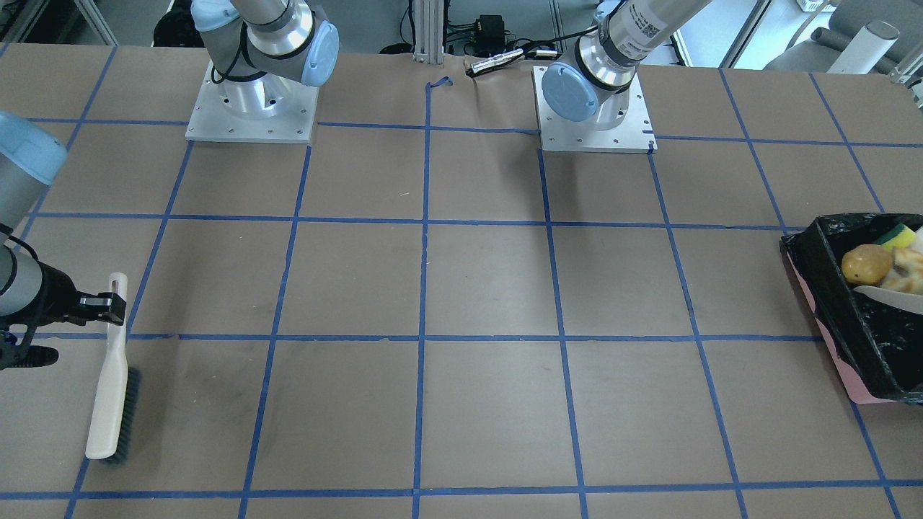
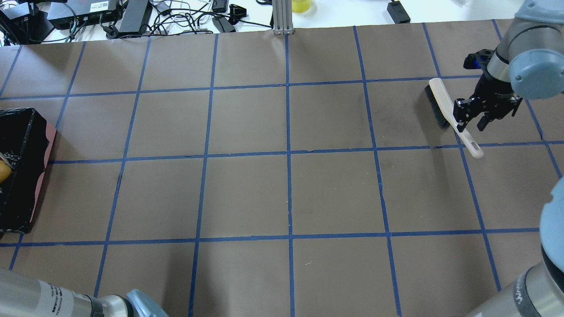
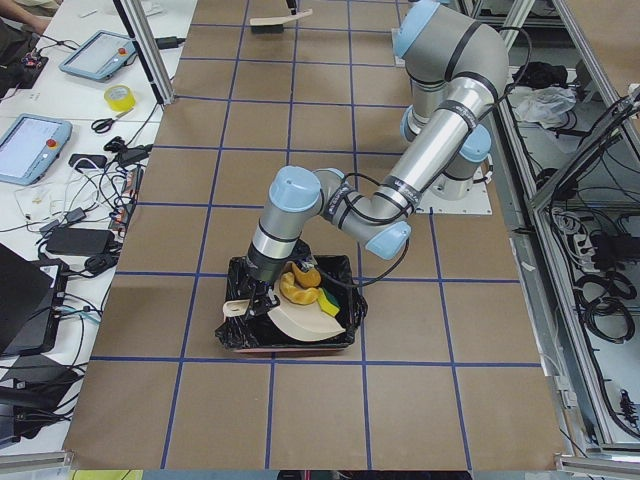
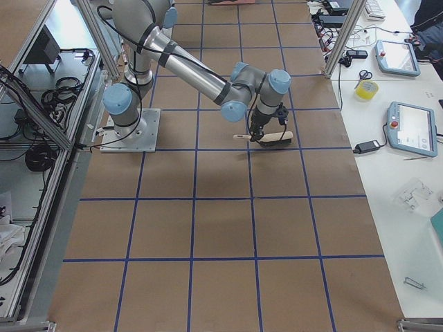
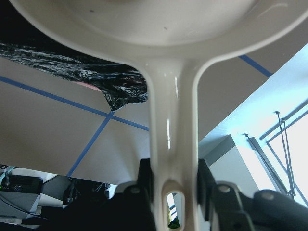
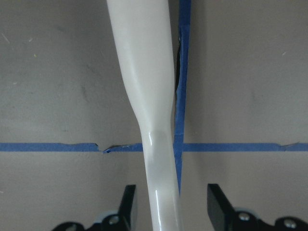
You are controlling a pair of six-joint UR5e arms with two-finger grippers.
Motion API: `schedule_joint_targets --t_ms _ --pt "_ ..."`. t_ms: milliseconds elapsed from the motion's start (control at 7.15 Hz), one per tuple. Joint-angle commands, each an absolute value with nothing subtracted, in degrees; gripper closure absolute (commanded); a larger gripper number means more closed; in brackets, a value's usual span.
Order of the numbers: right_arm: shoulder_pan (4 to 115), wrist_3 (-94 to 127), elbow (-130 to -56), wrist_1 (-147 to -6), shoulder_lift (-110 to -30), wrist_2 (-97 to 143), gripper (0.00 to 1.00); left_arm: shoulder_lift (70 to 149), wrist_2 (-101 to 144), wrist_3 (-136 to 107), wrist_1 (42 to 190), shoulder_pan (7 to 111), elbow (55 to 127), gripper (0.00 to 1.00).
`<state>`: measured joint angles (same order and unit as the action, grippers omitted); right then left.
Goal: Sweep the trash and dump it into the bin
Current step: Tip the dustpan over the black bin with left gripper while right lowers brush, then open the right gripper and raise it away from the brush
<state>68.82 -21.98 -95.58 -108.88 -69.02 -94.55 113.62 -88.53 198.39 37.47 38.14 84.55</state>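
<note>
The bin, lined with black plastic and pink outside, stands at the table's end on my left; it also shows in the overhead view. In it lie the potato-like lump, the sponge wedge and the croissant-like piece. My left gripper is shut on the handle of the beige dustpan, which is tilted into the bin. My right gripper is open, its fingers either side of the handle of the white brush, which lies on the table.
The table is brown paper with a blue tape grid. The two arm bases stand at the robot's edge. Cables and power units lie beyond the far edge. A side bench holds tablets and tape.
</note>
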Motion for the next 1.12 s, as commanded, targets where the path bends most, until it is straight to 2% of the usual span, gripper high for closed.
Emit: schedule_joint_targets --t_ms 0,280,419,699,978 --pt "69.08 -22.15 -94.49 -107.77 -76.68 -94.39 0.00 112.50 -88.51 198.46 35.25 37.97 85.25 1.00" --pt "69.43 -21.97 -90.99 -99.96 -83.82 -93.70 0.00 112.41 -87.81 199.33 32.98 37.88 85.17 1.00" --pt "70.39 -20.75 -87.05 -94.54 -84.37 -92.04 0.00 112.15 -87.80 199.42 30.70 37.88 85.08 1.00" --pt "79.74 -6.51 -81.58 -91.93 -84.11 -91.32 0.00 110.75 -87.80 199.51 30.15 37.97 85.52 1.00" --pt "88.83 1.22 -80.95 -91.85 -84.37 -91.58 0.00 109.52 -87.98 199.42 30.15 38.06 85.95 1.00"
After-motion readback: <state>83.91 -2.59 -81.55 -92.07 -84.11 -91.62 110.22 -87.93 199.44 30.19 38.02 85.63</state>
